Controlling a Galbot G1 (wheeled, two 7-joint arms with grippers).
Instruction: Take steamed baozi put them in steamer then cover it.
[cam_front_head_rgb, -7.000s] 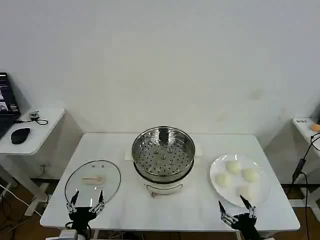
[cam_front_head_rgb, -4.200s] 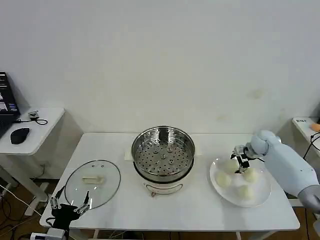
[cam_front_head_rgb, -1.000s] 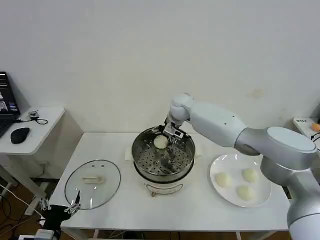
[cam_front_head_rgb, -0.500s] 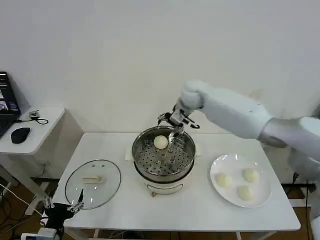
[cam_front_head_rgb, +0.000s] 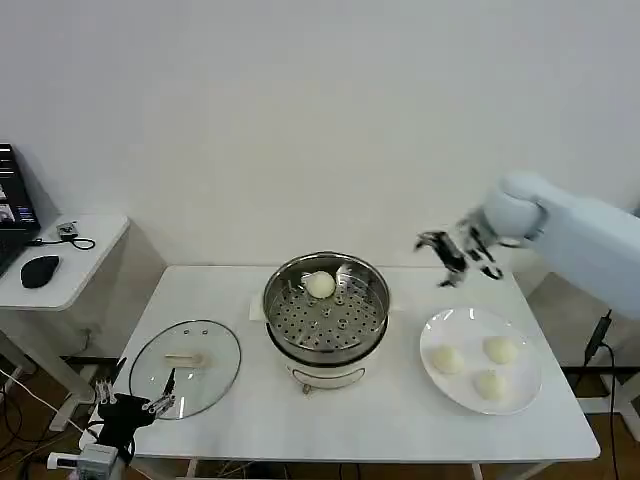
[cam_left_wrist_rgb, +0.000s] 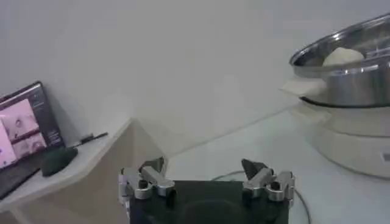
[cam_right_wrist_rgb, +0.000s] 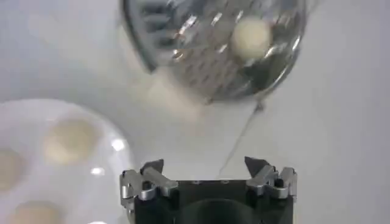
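The steel steamer (cam_front_head_rgb: 326, 318) stands mid-table on its white base, with one baozi (cam_front_head_rgb: 320, 285) lying at its far side. Three more baozi (cam_front_head_rgb: 447, 358) rest on the white plate (cam_front_head_rgb: 432, 335) to the right. My right gripper (cam_front_head_rgb: 458, 248) hangs open and empty in the air, between steamer and plate, toward the table's back. Its wrist view looks down on the steamer (cam_right_wrist_rgb: 201, 55), the baozi (cam_right_wrist_rgb: 251, 35) in it, and the plate (cam_right_wrist_rgb: 36, 115). The glass cover (cam_front_head_rgb: 186, 365) lies flat at front left. My left gripper (cam_front_head_rgb: 135, 405) sits open at the table's front-left corner, just before the cover.
A side table on the left carries a laptop (cam_left_wrist_rgb: 24, 122) and a mouse (cam_front_head_rgb: 40, 270). Another side table edge (cam_front_head_rgb: 610, 250) shows at far right. The white tabletop's back edge meets the wall behind the steamer.
My right gripper let go of the baozi in the steamer, rose, and swung right toward the plate. The left arm has barely moved.
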